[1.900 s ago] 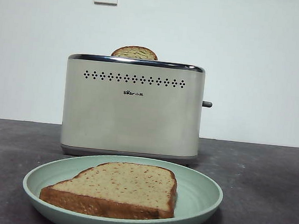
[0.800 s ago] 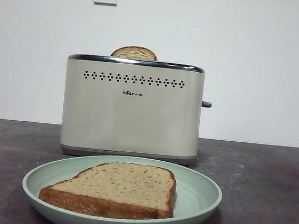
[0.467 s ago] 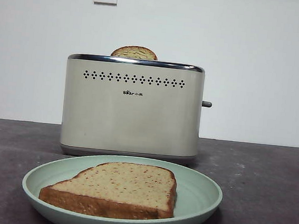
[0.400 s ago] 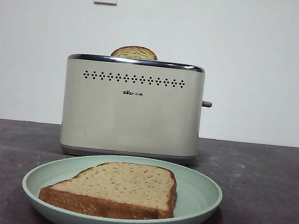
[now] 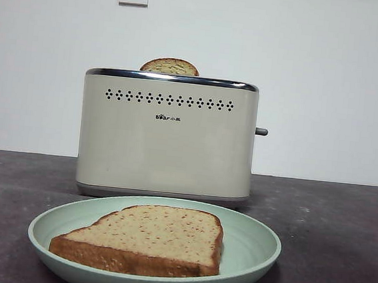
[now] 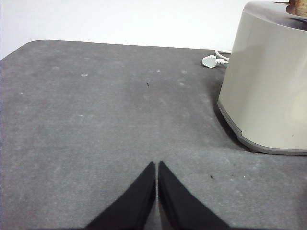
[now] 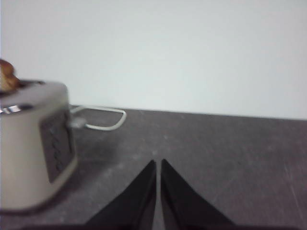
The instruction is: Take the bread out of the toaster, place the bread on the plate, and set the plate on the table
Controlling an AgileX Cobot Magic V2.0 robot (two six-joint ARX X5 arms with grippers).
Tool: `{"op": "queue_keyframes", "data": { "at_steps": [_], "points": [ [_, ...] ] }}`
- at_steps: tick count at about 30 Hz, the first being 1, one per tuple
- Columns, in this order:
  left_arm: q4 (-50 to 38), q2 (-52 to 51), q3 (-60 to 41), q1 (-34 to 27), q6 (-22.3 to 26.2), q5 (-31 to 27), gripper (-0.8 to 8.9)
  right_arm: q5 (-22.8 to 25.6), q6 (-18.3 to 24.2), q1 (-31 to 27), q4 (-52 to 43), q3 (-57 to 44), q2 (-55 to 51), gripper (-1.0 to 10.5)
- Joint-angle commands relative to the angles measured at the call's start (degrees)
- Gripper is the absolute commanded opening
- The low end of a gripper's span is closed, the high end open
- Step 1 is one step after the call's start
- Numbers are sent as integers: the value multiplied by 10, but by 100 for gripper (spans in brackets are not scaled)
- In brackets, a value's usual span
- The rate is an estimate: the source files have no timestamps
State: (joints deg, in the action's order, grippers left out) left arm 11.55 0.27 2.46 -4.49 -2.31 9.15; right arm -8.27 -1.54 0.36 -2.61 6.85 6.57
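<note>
The plate's near rim is cut off; tan, brown-crusted bread is laid on it. Left gripper and right gripper are closed, empty.

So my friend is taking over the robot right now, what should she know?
Left gripper: shut, empty, low over the table beside the toaster.
Right gripper: shut, empty, on the toaster's other side.
The bread lies flat on the plate, and the plate sits on the table in front of the toaster.
A second slice pokes out of the toaster's top.
Done: all three steps look finished. Left: probably nothing.
</note>
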Motion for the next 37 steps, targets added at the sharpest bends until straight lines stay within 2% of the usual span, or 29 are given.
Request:
{"op": "queue_keyframes", "data": {
  "at_steps": [1, 5, 15, 37],
  "points": [
    [6, -1, -10, -1, -1, 3, 8, 7, 5, 0, -7, -28, -24, 5],
    [6, -1, -10, -1, -1, 3, 8, 7, -5, 0, -4, -62, -49, 5],
    [6, -1, -10, -1, -1, 3, 8, 8, -6, 0, 105, -63, -64, 5],
    [6, -1, -10, -1, -1, 3, 8, 8, -6, 0, 82, -62, -64, 5]
  ]
}}
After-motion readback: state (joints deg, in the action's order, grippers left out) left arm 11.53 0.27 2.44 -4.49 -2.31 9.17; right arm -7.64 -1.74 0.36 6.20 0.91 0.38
